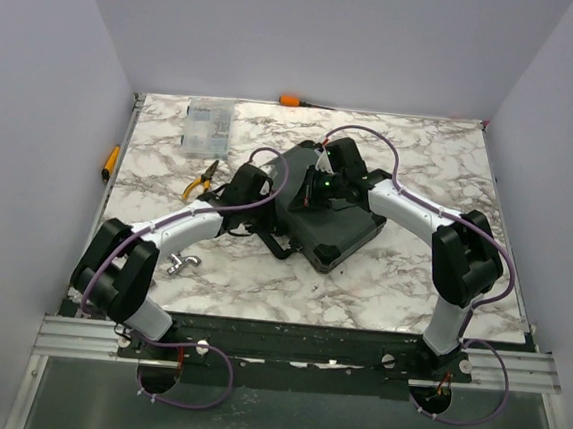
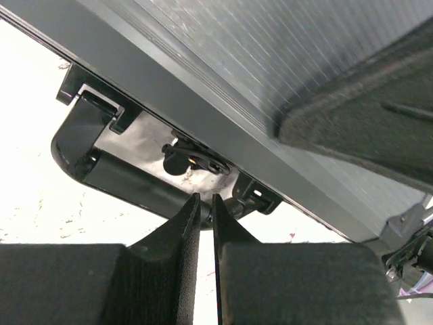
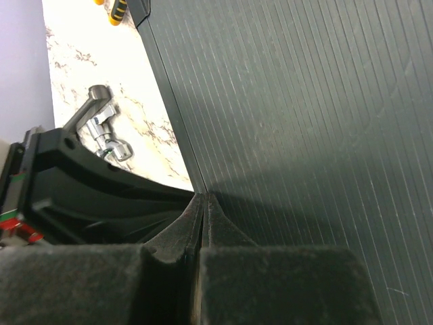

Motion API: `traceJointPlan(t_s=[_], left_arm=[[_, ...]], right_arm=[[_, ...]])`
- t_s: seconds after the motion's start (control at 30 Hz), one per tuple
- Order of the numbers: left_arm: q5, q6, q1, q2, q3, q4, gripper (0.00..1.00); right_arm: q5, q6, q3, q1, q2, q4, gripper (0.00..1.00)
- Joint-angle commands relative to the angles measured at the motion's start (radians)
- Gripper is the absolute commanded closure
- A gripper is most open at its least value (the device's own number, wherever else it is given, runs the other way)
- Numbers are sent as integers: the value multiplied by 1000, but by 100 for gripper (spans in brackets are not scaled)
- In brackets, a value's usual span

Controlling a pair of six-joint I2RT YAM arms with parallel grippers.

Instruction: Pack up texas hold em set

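Observation:
The black briefcase (image 1: 340, 229) lies shut in the middle of the table, its ribbed lid up. Chips, cards, triangles and buttons are out of sight. My left gripper (image 1: 263, 228) is at the case's handle side. In the left wrist view the left gripper (image 2: 205, 200) is shut to a thin slit, its tips against the right end of the black handle (image 2: 128, 179), below the case's front edge (image 2: 203, 101). My right gripper (image 1: 314, 199) is over the lid. In the right wrist view the right gripper (image 3: 203, 198) is shut, its tips resting on the ribbed lid (image 3: 304, 101).
A clear organiser box (image 1: 206, 127) stands at the back left, with yellow-handled pliers (image 1: 201, 180) in front of it. A small metal fitting (image 1: 184, 263) lies near the left arm and shows in the right wrist view (image 3: 105, 127). An orange-handled tool (image 1: 294, 101) lies at the back edge.

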Motion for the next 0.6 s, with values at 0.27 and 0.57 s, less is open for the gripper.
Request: traceJointPlan(t_s=[0.27,0.57], left_arm=[[-43,1,3,148,122,-66,100],[-62,-21,4,184,114,-67,100]], right_arm=[[93,-77,-104,34,172,-339,99],[90,-77,-98,35,184,-342,99]])
